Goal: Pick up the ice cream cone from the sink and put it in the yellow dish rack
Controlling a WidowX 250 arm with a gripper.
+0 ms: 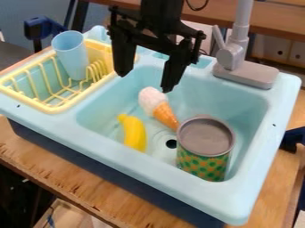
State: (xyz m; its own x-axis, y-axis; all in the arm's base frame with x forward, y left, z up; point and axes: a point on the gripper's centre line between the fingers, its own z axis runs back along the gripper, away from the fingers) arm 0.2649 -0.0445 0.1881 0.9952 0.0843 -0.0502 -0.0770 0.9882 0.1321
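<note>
The black gripper (143,82) hangs over the back left part of the light blue sink (250,198), its two fingers spread wide apart with nothing between them. Closest beneath it, in the basin, lies a toy ice cream cone (159,107) with a white top and an orange cone pointing toward the can. A yellow toy banana (134,132) lies in the basin's left part. At the basin's right front, a can (204,149) with a grey top and a green and orange pattern stands upright, beside the dark drain hole and close to the cone's tip.
A yellow dish rack (51,107) sits at the sink's left, holding a light blue cup (71,53). The grey faucet (238,62) rises at the back right rim. The sink stands on a wooden table (89,189); blue clamps show at the upper left and right edge.
</note>
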